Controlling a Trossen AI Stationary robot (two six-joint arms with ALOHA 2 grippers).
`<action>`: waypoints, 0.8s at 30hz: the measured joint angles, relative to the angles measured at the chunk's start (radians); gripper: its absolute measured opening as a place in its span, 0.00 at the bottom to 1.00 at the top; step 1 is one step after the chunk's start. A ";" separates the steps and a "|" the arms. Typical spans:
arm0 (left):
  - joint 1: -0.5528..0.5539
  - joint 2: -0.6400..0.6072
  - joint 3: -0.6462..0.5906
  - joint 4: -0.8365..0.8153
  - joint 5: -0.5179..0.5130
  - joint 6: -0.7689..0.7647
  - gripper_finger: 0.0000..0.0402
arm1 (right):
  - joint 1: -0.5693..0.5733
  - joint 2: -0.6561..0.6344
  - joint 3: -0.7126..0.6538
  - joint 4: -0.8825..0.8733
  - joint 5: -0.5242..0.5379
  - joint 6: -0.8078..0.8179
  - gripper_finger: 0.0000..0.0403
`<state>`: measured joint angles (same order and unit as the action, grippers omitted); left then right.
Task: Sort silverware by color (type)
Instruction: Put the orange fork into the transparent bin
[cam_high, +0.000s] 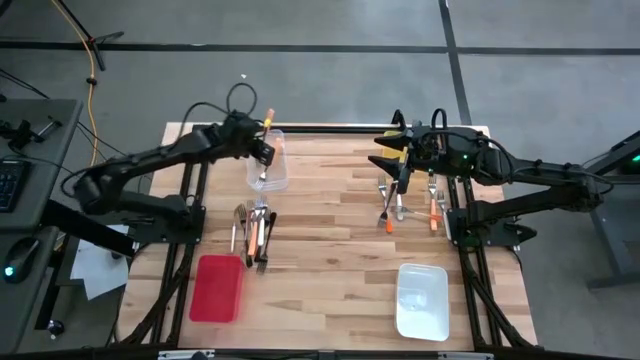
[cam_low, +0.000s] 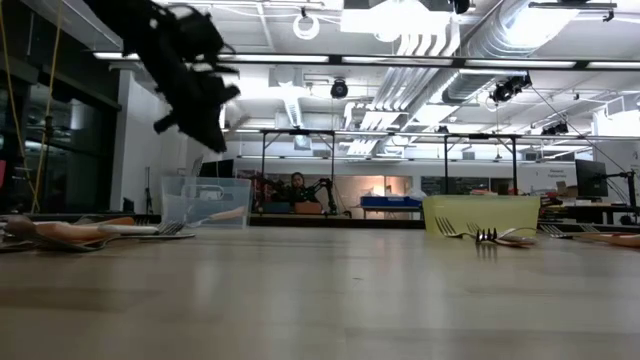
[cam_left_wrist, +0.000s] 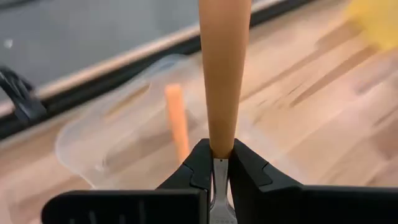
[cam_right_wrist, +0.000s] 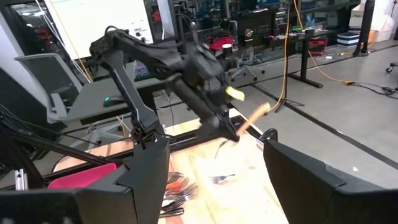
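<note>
I've got the left gripper (cam_high: 264, 150) pinched shut on an orange-handled fork (cam_left_wrist: 222, 74), hanging right over the clear bin (cam_high: 283, 175), tines down, handle angled up and away. The right gripper (cam_high: 398, 172) waits part open, well apart from that bin, so the drop is the left arm's.

- The clear bin (cam_high: 270, 165) sat at the table's (cam_high: 340, 250) far left, with one fork (cam_high: 262, 178) lying in it.
- The left gripper (cam_high: 263, 150) hung above that bin.
- A utensil pile (cam_high: 253, 232) lay nearer, just behind the flat bin (cam_high: 216, 288).
- More utensils (cam_high: 405, 205) lay right of centre, below the right gripper (cam_high: 398, 172).
- Another bin (cam_high: 421, 300) sat near right.
</note>
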<state>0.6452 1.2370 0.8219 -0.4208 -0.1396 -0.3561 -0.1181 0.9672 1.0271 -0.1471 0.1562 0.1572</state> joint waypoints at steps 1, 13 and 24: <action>0.006 0.029 0.000 0.000 0.001 0.000 0.04 | 0.000 0.000 0.000 0.000 0.000 0.001 0.61; 0.027 0.255 0.000 -0.042 0.082 -0.035 0.04 | 0.000 0.003 0.000 -0.031 0.000 0.002 0.61; 0.027 0.322 0.001 -0.063 0.080 -0.035 0.08 | 0.000 0.003 0.000 -0.037 0.000 0.002 0.61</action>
<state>0.6720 1.5594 0.8227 -0.4835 -0.0597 -0.3912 -0.1181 0.9703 1.0271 -0.1844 0.1566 0.1589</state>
